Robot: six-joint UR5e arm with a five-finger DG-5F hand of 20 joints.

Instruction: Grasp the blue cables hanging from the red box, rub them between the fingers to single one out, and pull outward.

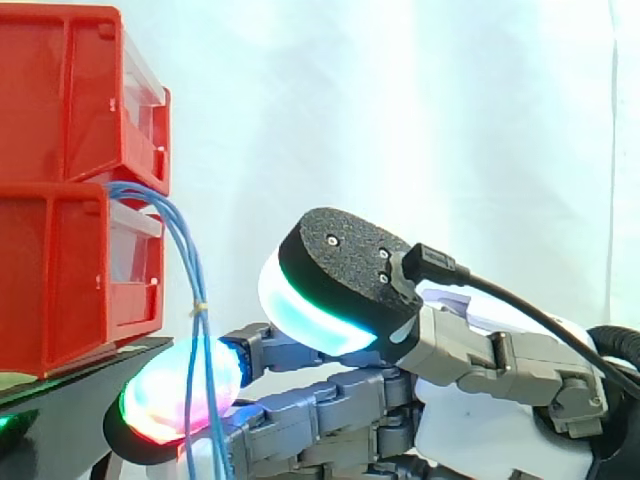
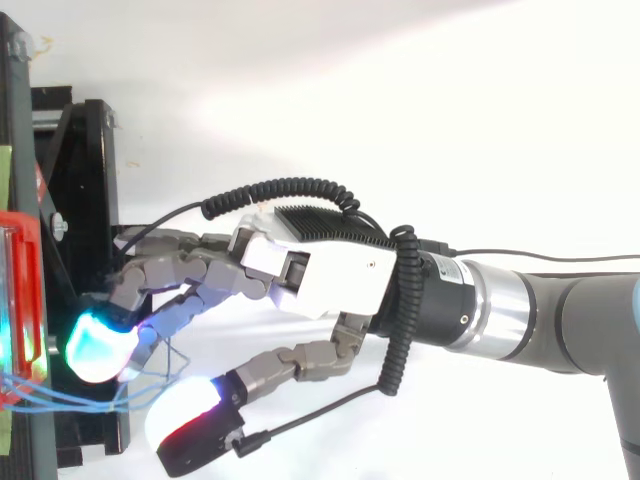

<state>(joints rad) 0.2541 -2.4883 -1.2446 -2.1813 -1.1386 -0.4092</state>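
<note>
Several thin, drooping blue cables [image 1: 188, 262]

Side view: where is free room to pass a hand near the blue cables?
Free: above the robot hand, right of the thin blue cables and stacked red plastic bins. Crowded: lower down, where its glowing fingertips meet the cables beside the black stand.

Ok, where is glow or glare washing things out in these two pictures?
Side view: the hand's multicoloured glowing fingertip pad shines behind the thin blue cables, which read clearly against it. Top view: the white backdrop glares across the upper part, and a cyan pad's glow tints the red plastic bin's edge.
</note>
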